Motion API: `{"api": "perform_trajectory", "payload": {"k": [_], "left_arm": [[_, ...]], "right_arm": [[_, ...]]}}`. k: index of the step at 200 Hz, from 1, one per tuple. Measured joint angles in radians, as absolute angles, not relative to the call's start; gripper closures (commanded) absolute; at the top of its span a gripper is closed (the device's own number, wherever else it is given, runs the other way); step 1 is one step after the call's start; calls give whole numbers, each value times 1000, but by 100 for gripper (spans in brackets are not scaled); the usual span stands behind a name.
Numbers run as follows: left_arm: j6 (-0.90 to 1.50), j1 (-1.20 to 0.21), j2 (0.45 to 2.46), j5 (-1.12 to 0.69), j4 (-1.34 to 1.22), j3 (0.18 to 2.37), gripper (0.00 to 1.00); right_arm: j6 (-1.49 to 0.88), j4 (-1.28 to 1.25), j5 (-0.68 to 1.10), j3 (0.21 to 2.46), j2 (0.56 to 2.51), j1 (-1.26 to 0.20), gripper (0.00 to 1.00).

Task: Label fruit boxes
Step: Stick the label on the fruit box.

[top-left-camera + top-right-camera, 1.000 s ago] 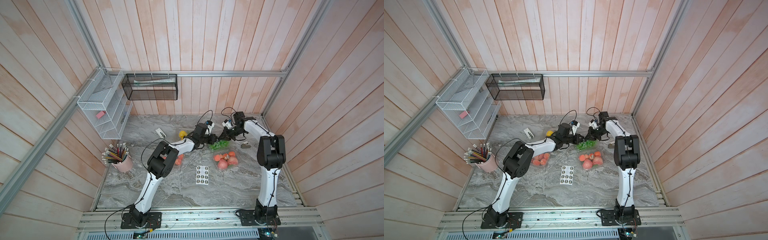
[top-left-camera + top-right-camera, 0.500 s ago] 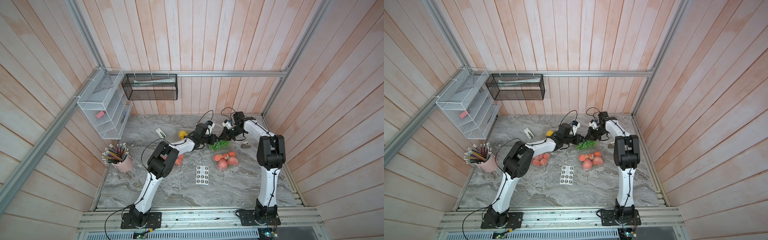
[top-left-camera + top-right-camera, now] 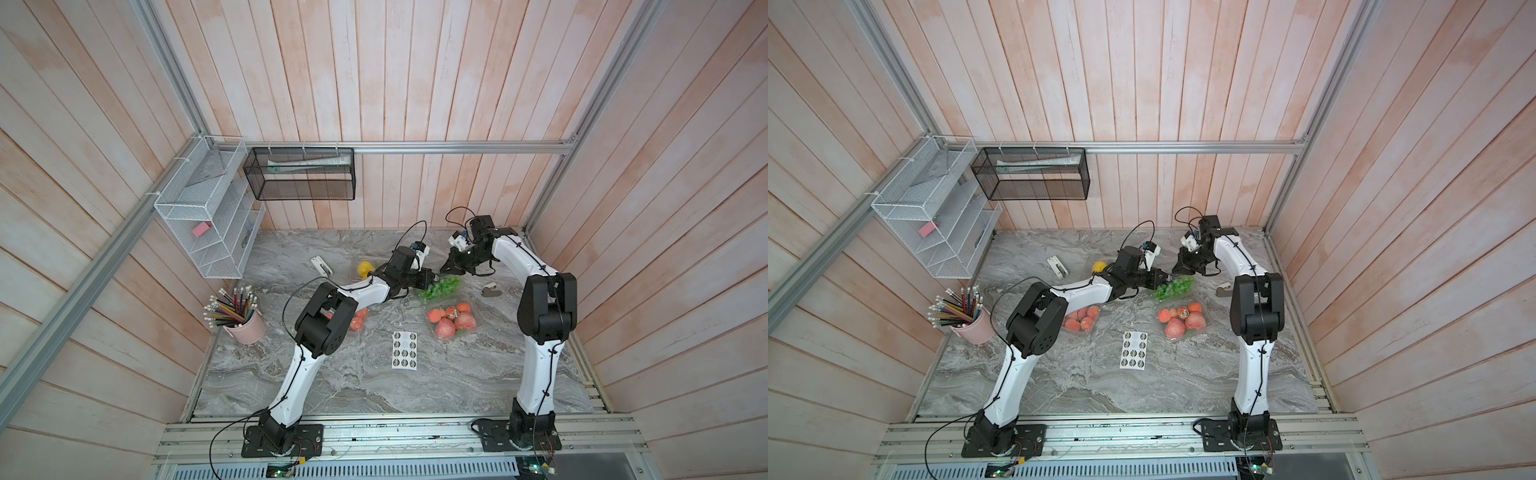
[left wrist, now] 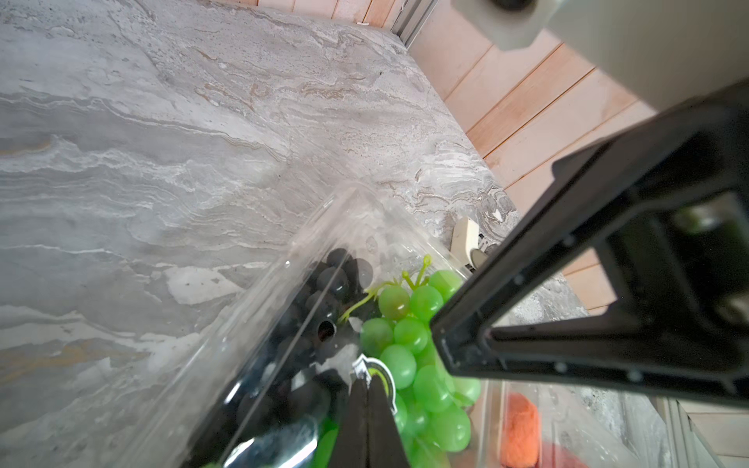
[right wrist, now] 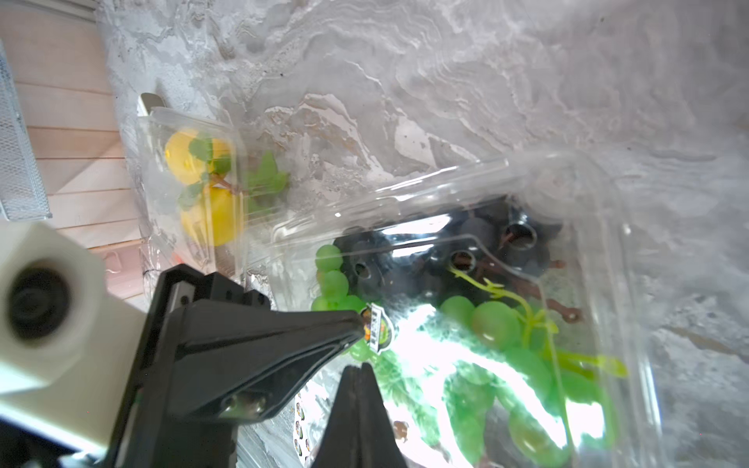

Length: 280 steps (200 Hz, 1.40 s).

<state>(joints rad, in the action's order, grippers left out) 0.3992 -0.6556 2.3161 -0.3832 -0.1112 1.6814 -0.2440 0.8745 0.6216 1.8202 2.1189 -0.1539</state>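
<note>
Working at the grape box [image 3: 440, 286], toward the back of the table [image 3: 374, 386], closed, with green and dark grapes [image 4: 409, 336] showing through the clear lid [image 5: 446, 202]. Have the left gripper [image 4: 368, 385] clamped on a round sticker [image 4: 383, 372], pinched by one edge only — presumably to leave most of the sticky face free for laying onto the lid. Held low over the lid, near the middle of the box; cannot tell whether touching the plastic yet. Have the right gripper [image 5: 358, 370] just beside the sticker, jaws together on nothing, tip aimed down at the same patch of lid — probably placed to press the sticker flat or to steady the light box against sliding. Cannot confirm contact there either.

Elsewhere: lemon box [image 5: 194, 182] just beyond the grape box on the left arm's side, peach box [image 3: 1081, 318] partly under the left arm, apple and orange box [image 3: 451, 322] just in front of the grape box. Too small in the top views to check for labels. Sticker sheet [image 3: 404, 350] flat between the peach box and the apple and orange box, nearer the front edge, seemingly set central for reach by either arm.
</note>
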Motion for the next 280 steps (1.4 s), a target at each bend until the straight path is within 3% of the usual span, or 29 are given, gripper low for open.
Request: {"api": "perform_trajectory", "payload": {"k": [280], "left_arm": [[412, -657, 2316, -354, -107, 1681, 99]], "right_arm": [[-262, 798, 659, 1766, 2180, -170, 100]]}}
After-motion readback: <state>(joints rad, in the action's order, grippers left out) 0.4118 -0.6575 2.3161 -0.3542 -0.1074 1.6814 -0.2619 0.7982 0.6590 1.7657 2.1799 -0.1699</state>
